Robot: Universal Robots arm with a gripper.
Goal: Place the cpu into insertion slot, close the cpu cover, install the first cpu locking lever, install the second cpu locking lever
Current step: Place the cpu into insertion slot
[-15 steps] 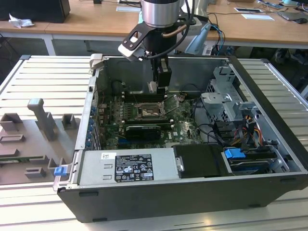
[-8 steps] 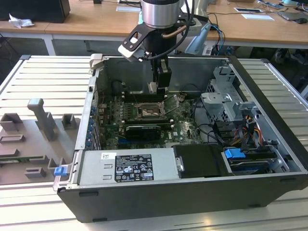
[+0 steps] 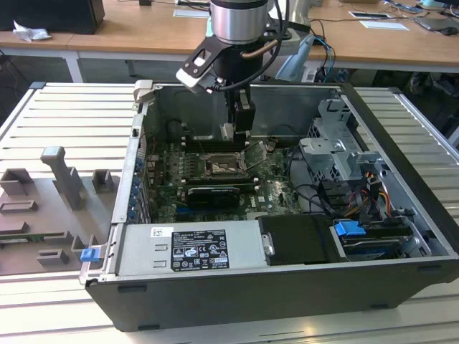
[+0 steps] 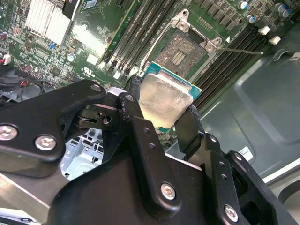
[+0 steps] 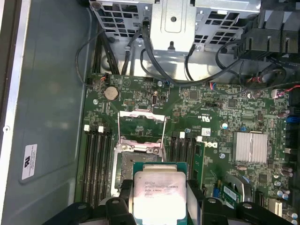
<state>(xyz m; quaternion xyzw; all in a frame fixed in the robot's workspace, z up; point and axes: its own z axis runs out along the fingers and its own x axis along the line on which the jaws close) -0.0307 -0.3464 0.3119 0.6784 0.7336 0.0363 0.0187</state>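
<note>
Gripper [image 4: 161,112] fingers [image 4: 186,131] close on two opposite edges of the cpu [image 4: 166,101] and hold it, pale face showing, above the motherboard. Just past it lies the insertion slot [image 4: 185,49], uncovered. Beyond that the cpu cover [image 5: 140,147] stands swung up, inside the open computer case [image 3: 237,308].

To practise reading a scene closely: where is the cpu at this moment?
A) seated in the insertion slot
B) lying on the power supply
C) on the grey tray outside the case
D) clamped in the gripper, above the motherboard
D: in the second wrist view the gripper clamps the cpu by its edges, and the insertion slot beyond lies bare.
</note>
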